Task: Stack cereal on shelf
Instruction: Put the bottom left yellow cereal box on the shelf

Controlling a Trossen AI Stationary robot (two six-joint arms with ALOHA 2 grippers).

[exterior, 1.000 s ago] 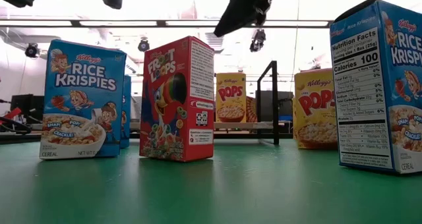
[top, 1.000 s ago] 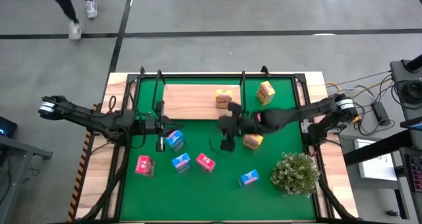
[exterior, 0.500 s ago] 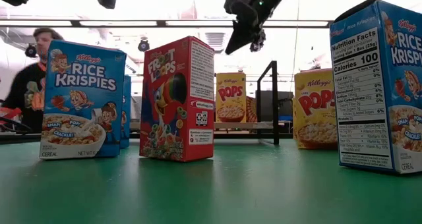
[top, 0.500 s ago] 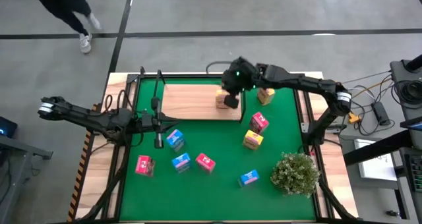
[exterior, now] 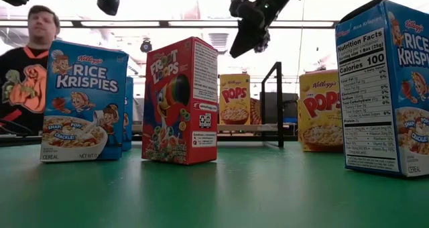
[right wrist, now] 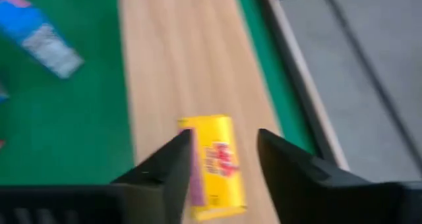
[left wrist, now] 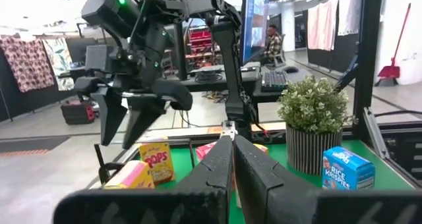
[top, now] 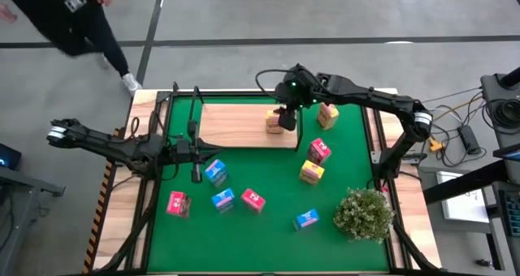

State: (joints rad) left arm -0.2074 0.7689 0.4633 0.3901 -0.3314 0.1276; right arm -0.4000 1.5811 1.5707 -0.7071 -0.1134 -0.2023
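Fingers of my right hand (top: 284, 118) are spread, hanging just above the yellow cereal carton (top: 275, 121) that lies on the shelf (top: 236, 126). In my right wrist view that carton (right wrist: 214, 159) sits directly below and between my two dark fingers (right wrist: 170, 163), untouched on both sides, so I judge it is resting on the board by its own weight and I grip nothing. My left hand (top: 196, 173) waits with its fingers pressed together, high over the green bench mat (top: 268, 227), with a blue carton (top: 215, 172) below it, off to one side.

Most cereal is not on the shelf: a second yellow carton (top: 327, 113) stands past the shelf's end from my right hand, and a pink-red one (top: 318, 151) and a third yellow one (top: 312, 173) sit on the mat nearer the plant (top: 363, 213).

Only the high view shows the whole spread of cartons. From table height the low view hides all that, yet it shows my right hand (exterior: 245, 40) well above the shelf carton (exterior: 234, 99). A person (exterior: 27, 67) stands behind the bench there.
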